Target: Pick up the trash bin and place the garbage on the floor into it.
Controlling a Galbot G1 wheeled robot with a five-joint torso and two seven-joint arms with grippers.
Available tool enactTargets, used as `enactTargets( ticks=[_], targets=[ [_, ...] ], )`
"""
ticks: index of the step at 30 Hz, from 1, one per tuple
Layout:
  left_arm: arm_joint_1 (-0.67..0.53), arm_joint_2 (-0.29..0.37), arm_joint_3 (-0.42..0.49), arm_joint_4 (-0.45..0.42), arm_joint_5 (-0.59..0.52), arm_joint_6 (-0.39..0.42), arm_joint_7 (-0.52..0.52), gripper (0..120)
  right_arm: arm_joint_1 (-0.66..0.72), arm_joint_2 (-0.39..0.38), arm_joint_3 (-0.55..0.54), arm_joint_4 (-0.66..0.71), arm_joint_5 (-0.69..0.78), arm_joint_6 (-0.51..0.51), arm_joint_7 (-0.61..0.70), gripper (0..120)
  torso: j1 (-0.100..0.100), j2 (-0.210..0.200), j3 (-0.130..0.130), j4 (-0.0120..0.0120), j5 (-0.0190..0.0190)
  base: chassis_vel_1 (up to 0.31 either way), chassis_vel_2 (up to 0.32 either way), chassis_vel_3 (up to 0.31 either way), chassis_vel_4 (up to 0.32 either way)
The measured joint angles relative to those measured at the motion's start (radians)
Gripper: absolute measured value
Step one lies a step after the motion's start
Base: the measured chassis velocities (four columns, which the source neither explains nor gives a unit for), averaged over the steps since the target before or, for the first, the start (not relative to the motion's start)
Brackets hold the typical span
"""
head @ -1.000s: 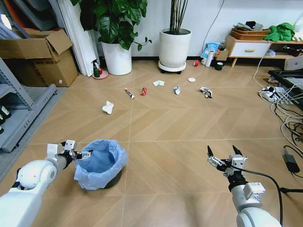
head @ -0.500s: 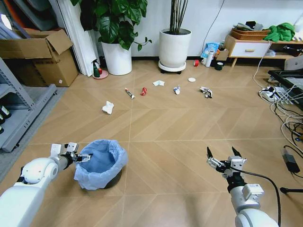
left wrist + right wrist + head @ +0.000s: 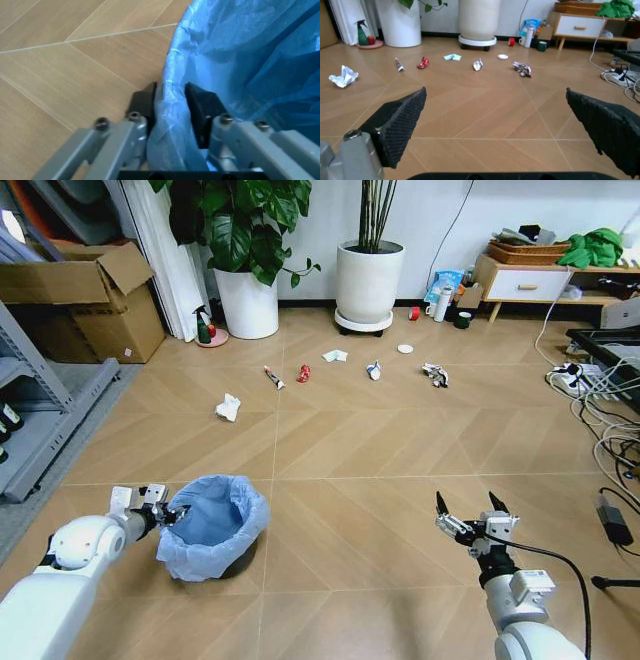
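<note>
The trash bin (image 3: pixel 213 525), a small dark tub lined with a crinkly light-blue bag, stands on the herringbone floor (image 3: pixel 360 440) at my lower left. My left gripper (image 3: pixel 170 515) is at its left rim. In the left wrist view its two dark fingers (image 3: pixel 200 105) pinch the bag-covered rim (image 3: pixel 172 75) from both sides. My right gripper (image 3: pixel 468 510) hovers open and empty over bare floor at the lower right. The garbage lies farther out: a white tissue (image 3: pixel 228 407), a thin tube (image 3: pixel 272 376), a red wrapper (image 3: pixel 303 372), a folded paper (image 3: pixel 335 356), a white disc (image 3: pixel 405 349) and a printed wrapper (image 3: pixel 434 374).
Two large white plant pots (image 3: pixel 368 280) stand at the back wall, with a cardboard box (image 3: pixel 90 300) and a grey shelf (image 3: pixel 40 420) on the left. Cables and a power strip (image 3: pixel 590 380) crowd the right edge. A low cabinet (image 3: pixel 530 280) sits back right.
My left gripper has sunk a little and settled on the bin's left rim. The right gripper has stayed still. The litter has not moved.
</note>
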Motion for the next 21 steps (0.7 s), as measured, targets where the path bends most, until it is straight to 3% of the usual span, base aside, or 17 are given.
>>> enactTargets(
  ticks=[1, 4, 6, 16, 21],
  targets=[
    [0.000, 0.000, 0.000, 0.000, 0.000, 0.000, 0.000, 19, 0.000, 0.000, 0.000, 0.000, 0.000, 0.000, 0.000, 100, 0.000, 0.000, 0.000, 0.0000, 0.0000, 0.000, 0.000, 0.000, 0.000],
    [-0.001, -0.003, -0.001, 0.005, -0.001, -0.011, 0.014, 3, 0.000, 0.004, -0.001, -0.001, 0.001, 0.000, 0.000, 100, 0.000, 0.000, 0.000, 0.0000, 0.0001, 0.000, 0.000, 0.000, 0.000],
    [0.000, -0.003, -0.002, 0.005, -0.001, -0.012, 0.019, 0, 0.000, 0.004, -0.002, -0.001, 0.001, -0.001, 0.001, 100, 0.000, 0.000, 0.000, 0.0000, 0.0002, 0.000, 0.000, 0.000, 0.000],
    [0.022, -0.030, -0.033, -0.014, -0.045, -0.029, -0.040, 0, 0.014, -0.003, 0.007, 0.006, 0.020, -0.027, 0.016, 100, 0.000, 0.000, 0.000, 0.0001, -0.0007, 0.000, 0.000, 0.000, 0.000],
    [0.054, -0.056, -0.082, -0.077, -0.106, -0.041, -0.141, 0, 0.027, -0.010, 0.018, 0.018, 0.035, -0.044, 0.029, 100, 0.000, 0.000, 0.000, -0.0003, -0.0003, 0.000, 0.000, 0.000, 0.000]
  ],
)
